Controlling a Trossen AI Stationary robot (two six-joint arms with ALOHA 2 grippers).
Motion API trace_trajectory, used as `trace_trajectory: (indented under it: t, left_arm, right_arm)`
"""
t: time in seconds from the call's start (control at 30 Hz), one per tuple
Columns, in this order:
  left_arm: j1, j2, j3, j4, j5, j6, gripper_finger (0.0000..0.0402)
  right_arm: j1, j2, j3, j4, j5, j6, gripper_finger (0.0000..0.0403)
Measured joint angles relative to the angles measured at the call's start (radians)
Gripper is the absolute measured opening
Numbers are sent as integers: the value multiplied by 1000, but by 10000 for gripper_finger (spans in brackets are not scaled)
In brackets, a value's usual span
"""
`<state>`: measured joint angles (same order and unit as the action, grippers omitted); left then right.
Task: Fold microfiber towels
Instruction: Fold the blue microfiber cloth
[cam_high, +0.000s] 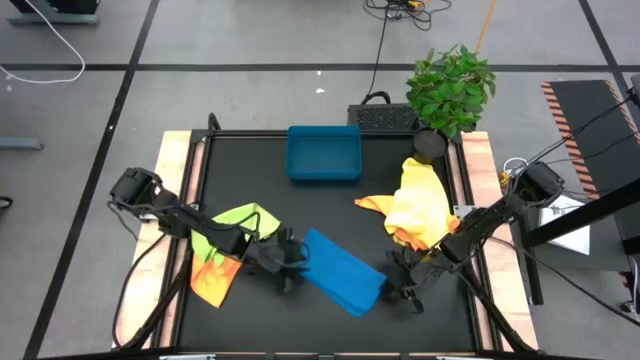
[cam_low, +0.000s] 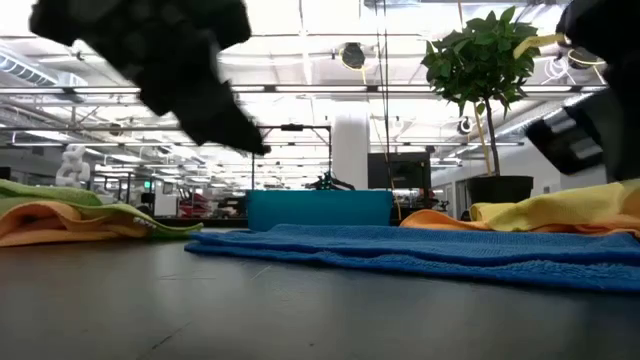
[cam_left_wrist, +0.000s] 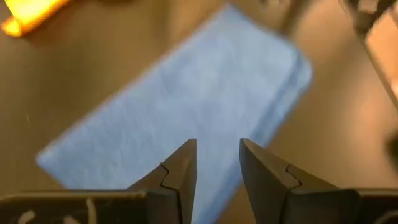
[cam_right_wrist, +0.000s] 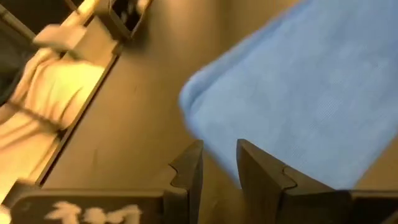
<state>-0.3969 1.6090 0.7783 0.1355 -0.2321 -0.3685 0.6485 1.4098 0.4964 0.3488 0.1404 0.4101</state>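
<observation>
Your left gripper (cam_high: 297, 262) hovers at the left end of the folded blue towel (cam_high: 342, 271), fingers parted, grasping nothing. The towel lies flat at the table's front centre. Your right gripper (cam_high: 398, 282) sits at its right end, likewise parted and empty.

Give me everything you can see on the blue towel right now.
The blue towel is a soft, fine-textured cloth folded into a flat rectangle, lying diagonally on the black table near its front edge. The left gripper and right gripper sit at opposite ends, fingers apart, gripping nothing. No other cloth touches it.
</observation>
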Motion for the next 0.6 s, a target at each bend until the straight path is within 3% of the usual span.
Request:
trace_trajectory:
  t: [0.13, 0.27, 0.37, 0.5, 0.6]
  left_arm:
    - [-27, 10, -2, -9, -36, -52, 124]
    - [-39, 66, -2, 30, -63, -144, 124]
    - [-40, 118, 0, 43, -28, -196, 124]
    - [-38, 165, -2, 15, -6, -226, 124]
    - [-12, 184, -1, 22, -41, -217, 124]
  right_arm:
    - [-43, -14, 0, 17, 119, -111, 91]
    - [-120, -13, 1, -19, 48, -126, 91]
    - [-154, -14, 1, -106, 15, -112, 91]
    - [-163, -13, 0, -225, 11, -33, 91]
    - [-147, -12, -11, -203, -53, 21, 91]
